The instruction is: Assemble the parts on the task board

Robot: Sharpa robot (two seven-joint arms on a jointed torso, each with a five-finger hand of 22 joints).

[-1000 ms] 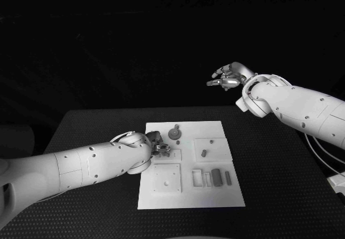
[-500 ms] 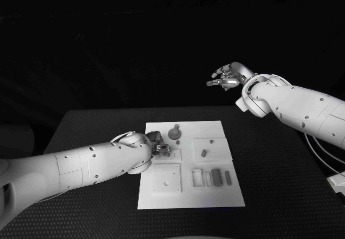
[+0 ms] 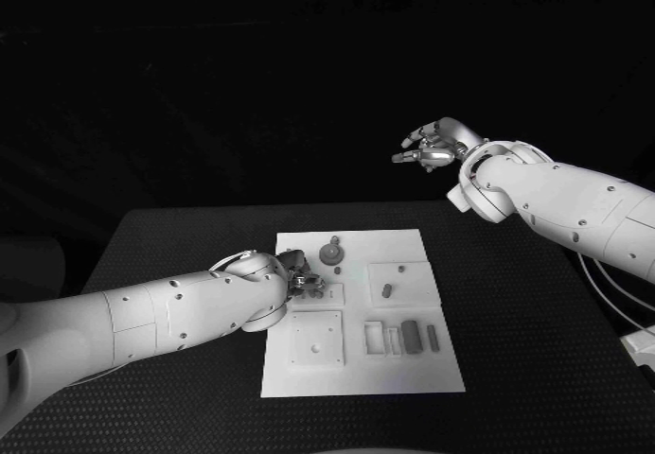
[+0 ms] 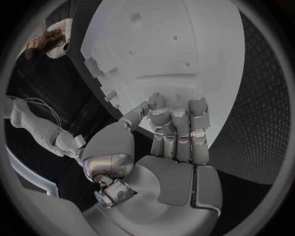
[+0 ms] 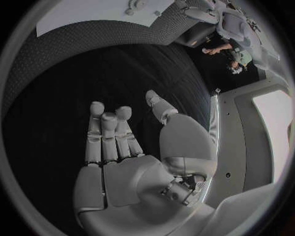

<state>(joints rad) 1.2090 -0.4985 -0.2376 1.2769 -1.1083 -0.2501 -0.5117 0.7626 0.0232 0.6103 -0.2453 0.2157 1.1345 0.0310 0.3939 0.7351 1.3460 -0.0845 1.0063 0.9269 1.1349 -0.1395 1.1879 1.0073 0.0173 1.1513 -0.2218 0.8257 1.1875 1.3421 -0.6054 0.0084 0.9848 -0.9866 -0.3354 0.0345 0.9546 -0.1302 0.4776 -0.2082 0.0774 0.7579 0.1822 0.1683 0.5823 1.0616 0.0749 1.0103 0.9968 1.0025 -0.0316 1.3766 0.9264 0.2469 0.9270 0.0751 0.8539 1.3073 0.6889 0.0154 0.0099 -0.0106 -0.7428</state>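
Note:
The white task board (image 3: 358, 374) lies in the middle of the black table. My left hand (image 3: 300, 279) rests over the board's left side, fingers (image 4: 178, 123) bent down onto the white surface (image 4: 184, 44); thumb and fingertips meet closely, and anything between them is hidden. On the board I see a round grey part (image 3: 332, 253), a small peg (image 3: 386, 289) and long dark parts (image 3: 411, 336) beside empty slots. My right hand (image 3: 434, 144) hangs high beyond the table's far edge, fingers (image 5: 107, 128) apart and holding nothing.
A square plate with holes (image 3: 315, 340) sits on the board's near left, another (image 3: 407, 270) on its right. Black table surface (image 3: 532, 331) surrounds the board. In the right wrist view the board (image 5: 92, 12) lies far off.

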